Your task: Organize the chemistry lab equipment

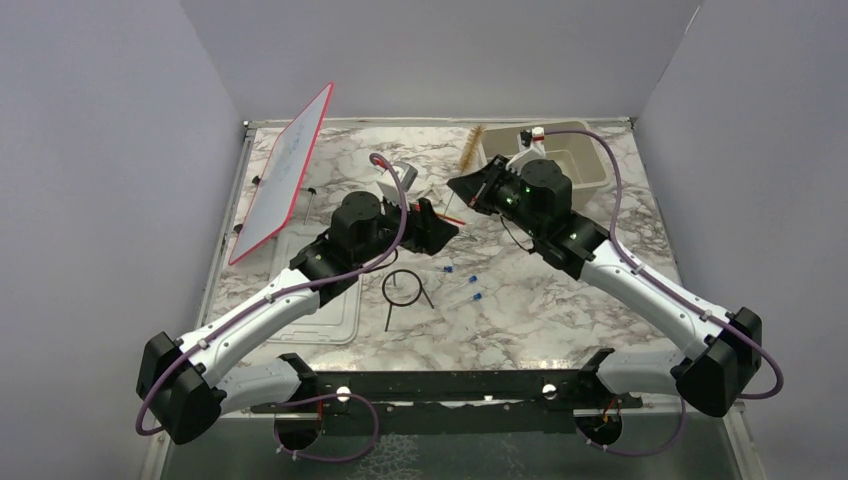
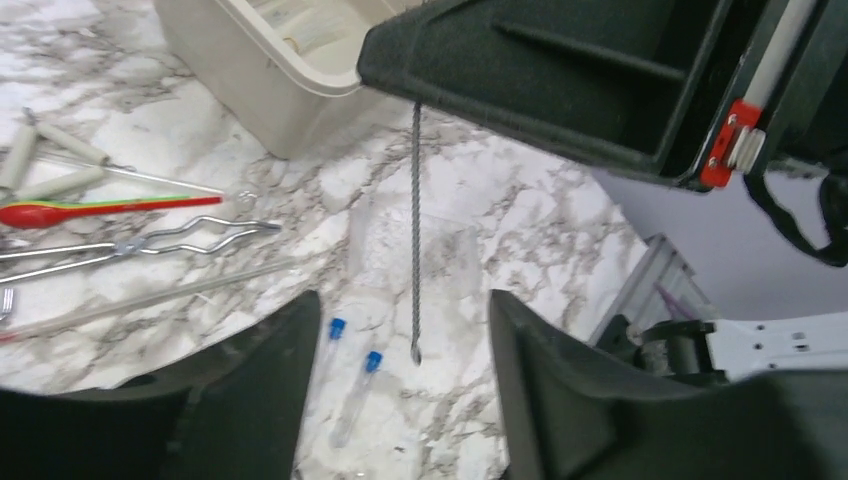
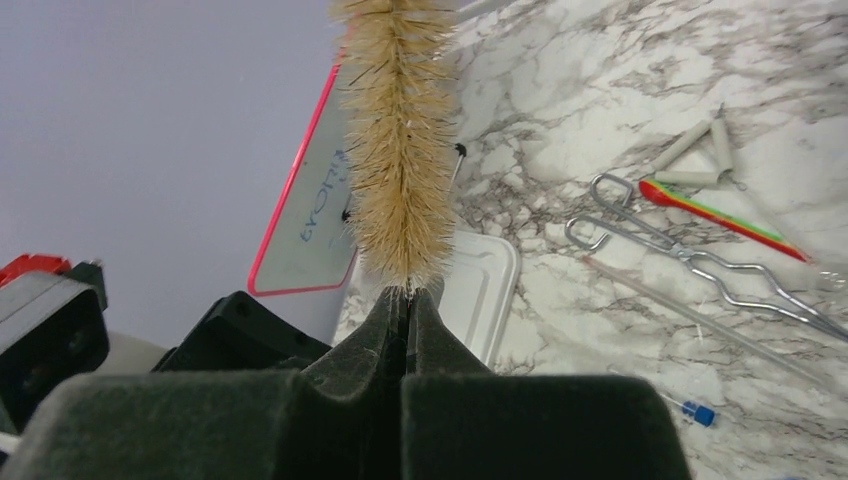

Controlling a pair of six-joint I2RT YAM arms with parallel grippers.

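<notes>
In right-wrist view — right pincer [image 3: 408,296] grips brush [image 3: 400,140]; left-wrist: wire stem [image 2: 416,230].

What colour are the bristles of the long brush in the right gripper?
Pale tan; the brush shows best in right wrist view.

We see a tan bristle brush [image 3: 400,140] pinched below its bristles by the right claw [image 3: 408,300]. Silvery wire tongs [image 2: 150,243] and an orange-red stick [image 2: 100,209] lie side by side on the tabletop [image 2: 520,230]. Blue-capped tubes [image 2: 372,362] lie near them, and a black wire ring [image 1: 402,286] stands apart.
</notes>
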